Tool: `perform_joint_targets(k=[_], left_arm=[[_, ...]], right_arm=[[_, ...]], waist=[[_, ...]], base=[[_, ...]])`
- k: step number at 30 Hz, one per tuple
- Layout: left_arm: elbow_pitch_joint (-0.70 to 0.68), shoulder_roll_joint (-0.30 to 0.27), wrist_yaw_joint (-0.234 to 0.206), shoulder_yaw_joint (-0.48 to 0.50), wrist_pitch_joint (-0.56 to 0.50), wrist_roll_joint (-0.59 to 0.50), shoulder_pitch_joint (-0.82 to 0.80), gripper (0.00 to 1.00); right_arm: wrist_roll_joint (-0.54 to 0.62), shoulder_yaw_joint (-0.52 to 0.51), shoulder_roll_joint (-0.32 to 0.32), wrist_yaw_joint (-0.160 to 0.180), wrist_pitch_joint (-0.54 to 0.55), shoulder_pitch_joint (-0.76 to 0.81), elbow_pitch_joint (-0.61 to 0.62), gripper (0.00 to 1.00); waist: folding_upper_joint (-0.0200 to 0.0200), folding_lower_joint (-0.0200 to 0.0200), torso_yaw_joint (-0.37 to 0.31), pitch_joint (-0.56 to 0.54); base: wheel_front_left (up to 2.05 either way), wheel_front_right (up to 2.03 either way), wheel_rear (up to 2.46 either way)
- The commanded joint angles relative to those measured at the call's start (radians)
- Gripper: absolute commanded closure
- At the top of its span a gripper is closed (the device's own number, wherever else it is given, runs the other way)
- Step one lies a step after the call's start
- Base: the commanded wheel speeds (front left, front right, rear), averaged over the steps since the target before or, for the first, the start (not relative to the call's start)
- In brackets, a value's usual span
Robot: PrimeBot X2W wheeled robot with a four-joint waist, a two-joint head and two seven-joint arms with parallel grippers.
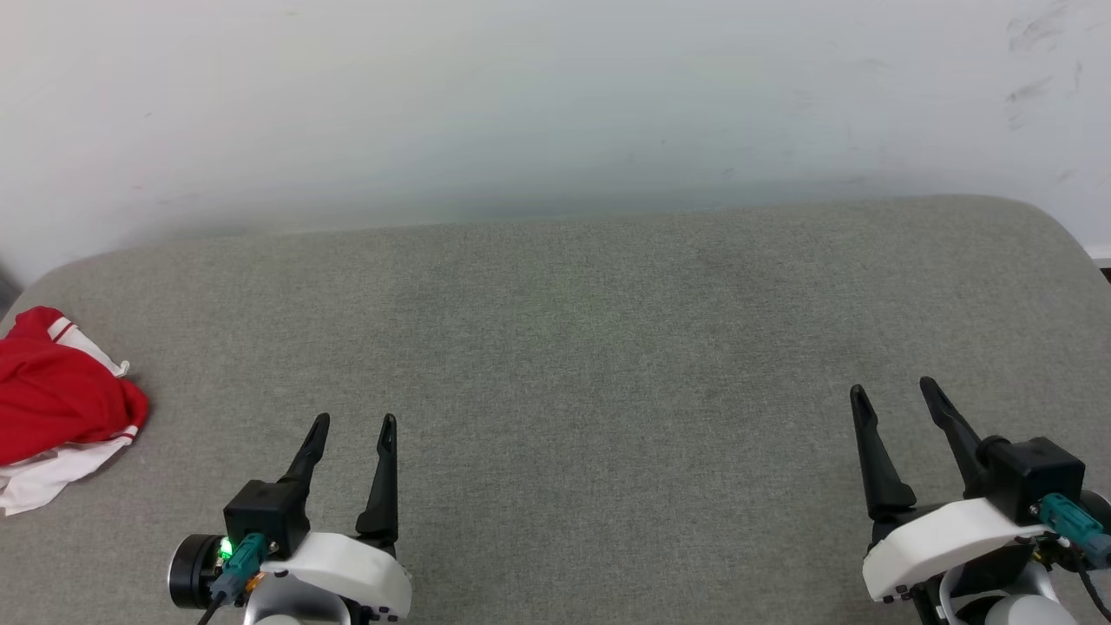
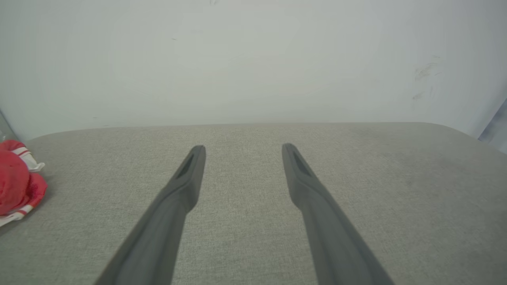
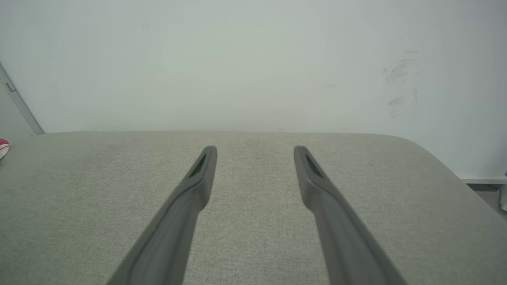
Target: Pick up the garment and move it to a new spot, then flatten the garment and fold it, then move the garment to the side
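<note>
My left hand (image 1: pixel 356 418) is hovering with its two dark fingers spread wide and nothing between them, over the near left part of the grey fabric-covered tabletop (image 1: pixel 564 347). My right hand (image 1: pixel 892 384) is hovering just as wide and just as empty over the tabletop's near right part.

The garment (image 1: pixel 61 399), a red jersey T-shirt with white sleeves and striped trim, is lying crumpled in a heap at the tabletop's left edge. A white part is trailing toward the tabletop's near edge. Neither hand is touching it: the left one is near it, and the right one is well apart from it, across the tabletop.

I am judging that the pick-up is not yet begun, so that is the step I am planning. The head view is cutting off part of the heap, so I am thinking of turning the waist toward the tabletop's left edge before reaching. I am choosing the left hand for the reach. I am aiming at the raised red fold rather than the flat white part, so the fingers are closing on cloth and not scraping the tabletop's covering. I am also planning a high lift so the trailing part is not dragging, then a carry to the tabletop's bare middle, where both hands are within reach for the flattening.
</note>
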State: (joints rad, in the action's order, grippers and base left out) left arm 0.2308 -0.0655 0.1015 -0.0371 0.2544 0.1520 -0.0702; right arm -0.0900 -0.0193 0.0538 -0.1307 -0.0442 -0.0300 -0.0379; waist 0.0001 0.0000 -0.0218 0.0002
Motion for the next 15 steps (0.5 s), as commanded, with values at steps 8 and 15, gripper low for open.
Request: perform_joint_targets(k=[8,15], left_arm=[[0.001,0.004,0.002,0.004,0.013,-0.01,-0.015,0.0],[-0.004,0.009,-0.002,0.018,0.012,0.002,-0.023,0.0]], right_arm=[[0.008,-0.003,-0.005,0.0,-0.011,0.007,0.001,0.0],[0.015,0.008,-0.005,0.0,-0.012,0.008,0.015,0.0]], waist=[[-0.0001,0.0,0.009,0.002],[-0.0001,0.0,0.068,0.005]], base=[[0.0,0.0,0.0],[0.0,0.0,0.0]])
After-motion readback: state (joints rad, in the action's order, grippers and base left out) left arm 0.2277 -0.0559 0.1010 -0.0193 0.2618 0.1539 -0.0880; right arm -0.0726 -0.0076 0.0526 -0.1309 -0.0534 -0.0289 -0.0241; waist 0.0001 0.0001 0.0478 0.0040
